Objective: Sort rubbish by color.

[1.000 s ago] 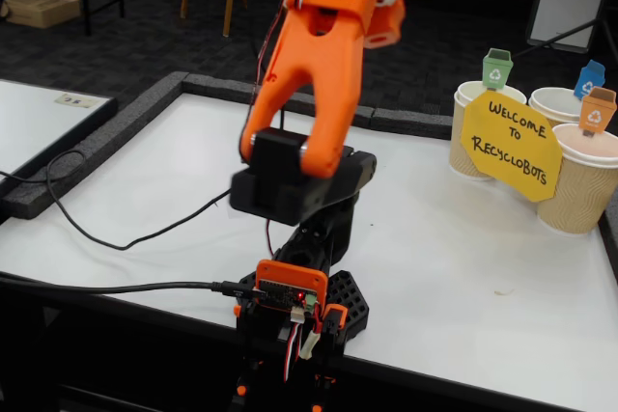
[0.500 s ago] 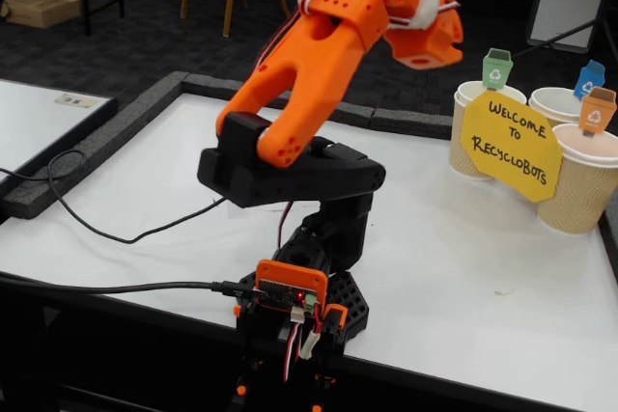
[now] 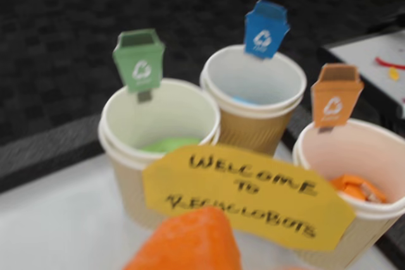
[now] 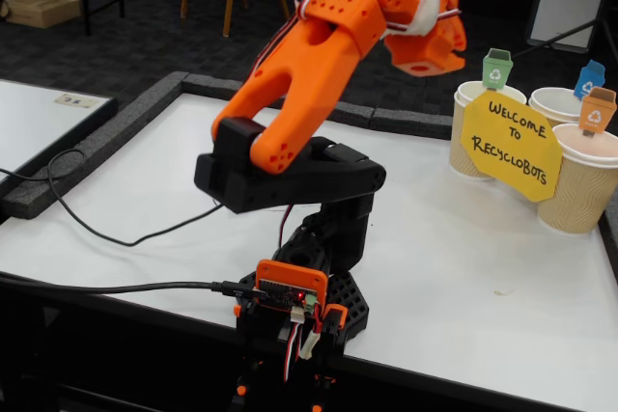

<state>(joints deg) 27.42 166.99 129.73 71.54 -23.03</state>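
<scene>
The wrist view looks down into three tan paper cups. A lime green wad [image 3: 168, 145] lies in the cup with the green flag [image 3: 139, 60]. A sliver of light blue wad [image 3: 243, 100] shows in the cup with the blue flag [image 3: 266, 26]. Orange pieces [image 3: 357, 189] lie in the cup with the orange flag [image 3: 335, 93]. One orange finger [image 3: 183, 245] of my gripper fills the bottom edge, with nothing seen in it. In the fixed view my gripper [image 4: 430, 50] hangs high, left of the cups [image 4: 579, 180]; the wads are hidden there.
A yellow "Welcome to Recyclobots" sign [image 4: 510, 147] leans against the cups. The white table [image 4: 463, 238] has a black foam border [image 4: 126, 123]. A black cable [image 4: 97, 229] runs to the arm's base [image 4: 294, 301]. A second white table [image 4: 29, 113] stands left.
The arm has swung from the middle of the table to the right, toward the cups. In the last half second it only sank and shifted slightly.
</scene>
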